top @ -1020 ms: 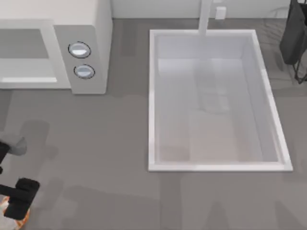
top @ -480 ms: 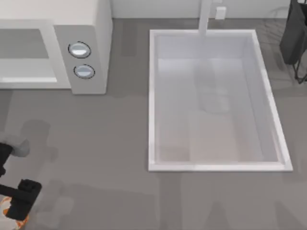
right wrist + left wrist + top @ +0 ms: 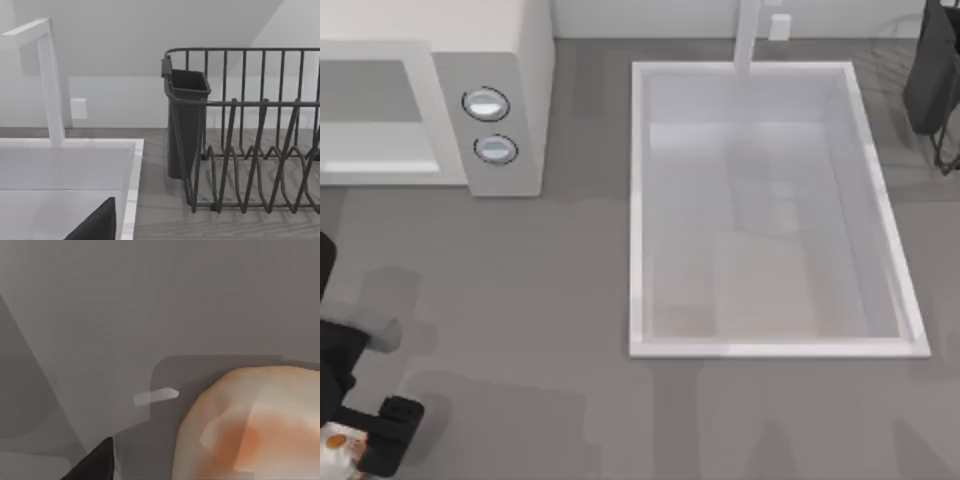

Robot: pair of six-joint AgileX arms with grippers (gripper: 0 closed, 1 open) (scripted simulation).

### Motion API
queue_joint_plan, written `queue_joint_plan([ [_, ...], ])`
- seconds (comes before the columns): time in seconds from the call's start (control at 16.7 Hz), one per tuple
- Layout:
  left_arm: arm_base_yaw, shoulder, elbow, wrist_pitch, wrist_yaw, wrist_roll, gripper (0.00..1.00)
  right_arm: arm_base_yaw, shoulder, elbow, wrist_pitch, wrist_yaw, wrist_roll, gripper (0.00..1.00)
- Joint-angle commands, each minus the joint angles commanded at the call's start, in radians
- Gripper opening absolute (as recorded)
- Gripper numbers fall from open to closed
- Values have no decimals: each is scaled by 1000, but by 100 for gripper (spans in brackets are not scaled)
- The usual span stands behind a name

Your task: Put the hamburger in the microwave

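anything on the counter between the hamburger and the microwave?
No. In the top view the grey counter between the hamburger, under the left end effector, and the microwave is bare apart from arm shadows.

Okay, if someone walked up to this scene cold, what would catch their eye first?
Probably the big white sink basin in the middle of the grey countertop, and the microwave with its two dials at the top view's back left. Then the left gripper at the front left corner, with the orange-patched hamburger right at it, looming large in the left wrist view.
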Motion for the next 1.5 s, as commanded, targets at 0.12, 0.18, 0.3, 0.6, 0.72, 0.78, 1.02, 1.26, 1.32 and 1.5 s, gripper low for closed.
queue_joint_plan([
  [0.12,0,14,-12,21,0,0,100,0,0,0,0,0,0,100],
  [0.18,0,14,-12,21,0,0,100,0,0,0,0,0,0,100],
  [0.3,0,14,-12,21,0,0,100,0,0,0,0,0,0,100],
  [0.6,0,14,-12,21,0,0,62,0,0,0,0,0,0,100],
  [0.72,0,14,-12,21,0,0,47,0,0,0,0,0,0,100],
  [0.78,0,14,-12,21,0,0,40,0,0,0,0,0,0,100],
  [1.02,0,14,-12,21,0,0,10,0,0,0,0,0,0,100],
  [1.26,0,14,-12,21,0,0,0,0,0,0,0,0,0,100],
  [1.32,0,14,-12,21,0,0,0,0,0,0,0,0,0,100],
  [1.5,0,14,-12,21,0,0,0,0,0,0,0,0,0,100],
])
